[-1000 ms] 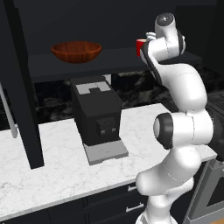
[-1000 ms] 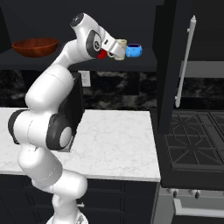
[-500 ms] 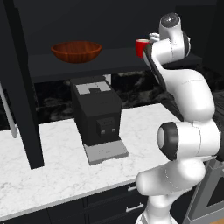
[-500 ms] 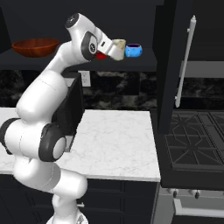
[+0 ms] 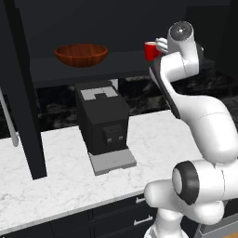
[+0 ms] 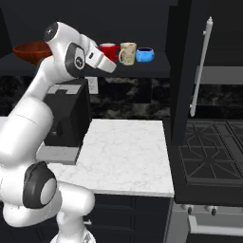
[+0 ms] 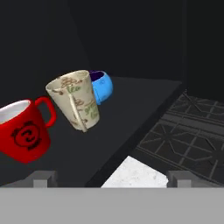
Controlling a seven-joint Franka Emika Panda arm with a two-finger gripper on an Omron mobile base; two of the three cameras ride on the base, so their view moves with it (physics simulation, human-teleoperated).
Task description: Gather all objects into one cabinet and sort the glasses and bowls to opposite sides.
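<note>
On the dark cabinet shelf (image 6: 156, 71) stand three small vessels in a row — the red mug (image 6: 108, 51), the cream patterned cup (image 6: 127, 52) and the glossy blue bowl (image 6: 144, 54). In the hand view the red mug (image 7: 24, 131) sits at about 9 o'clock, the cream cup (image 7: 78, 99) just beside it toward 11 o'clock, and the blue bowl (image 7: 101, 86) behind the cup, partly hidden. The gripper (image 7: 113, 178) is spread wide and empty — both fingertips (image 7: 43, 178) apart, nothing between them. The wooden bowl (image 5: 81, 54) rests at the shelf's far left end, at 11 o'clock from the black coffee machine (image 5: 101, 124) on the marble counter (image 6: 128, 152).
</note>
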